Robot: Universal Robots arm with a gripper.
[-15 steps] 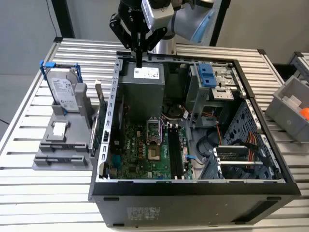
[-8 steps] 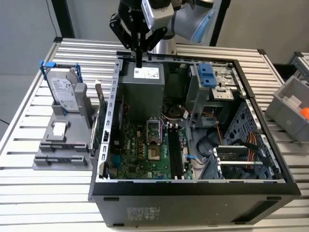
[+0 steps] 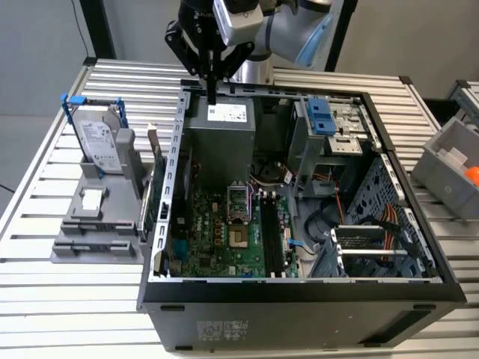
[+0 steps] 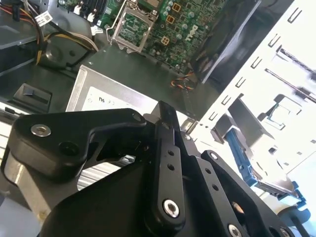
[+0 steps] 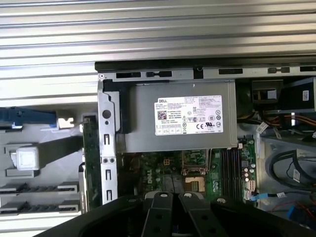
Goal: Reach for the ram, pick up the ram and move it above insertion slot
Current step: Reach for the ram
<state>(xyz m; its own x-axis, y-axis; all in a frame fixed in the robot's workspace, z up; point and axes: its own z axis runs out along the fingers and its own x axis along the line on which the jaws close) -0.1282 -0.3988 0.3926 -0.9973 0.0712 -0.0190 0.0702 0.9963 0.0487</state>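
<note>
Exterior view: the gripper (image 3: 212, 96) hangs from the arm over the far rim of the open computer case (image 3: 299, 295), just above the grey power supply (image 3: 221, 127). Its fingers are drawn together into one narrow tip with nothing between them. What looks like an expansion card, a thin green board seen edge-on, stands just outside the case wall on the exterior view's left, between that wall and a grey stand (image 3: 97, 232) that holds a hard drive (image 3: 97, 138). It is well apart from the gripper and nearer the camera. Inside the case the black memory slots (image 3: 271, 232) run along the motherboard (image 3: 213, 232). Everything rests on a slatted metal table (image 3: 67, 314), with a grey bin (image 3: 449, 161) at the exterior view's right edge. In the second wrist view the black fingers (image 4: 167, 143) sit pressed together above the power supply, with the motherboard beyond them. In the first wrist view the expansion card shows as a green strip beside the case wall, apart from the gripper's black links, with the slots (image 5: 228, 168) past the power supply and bare table slats behind the case.
</note>
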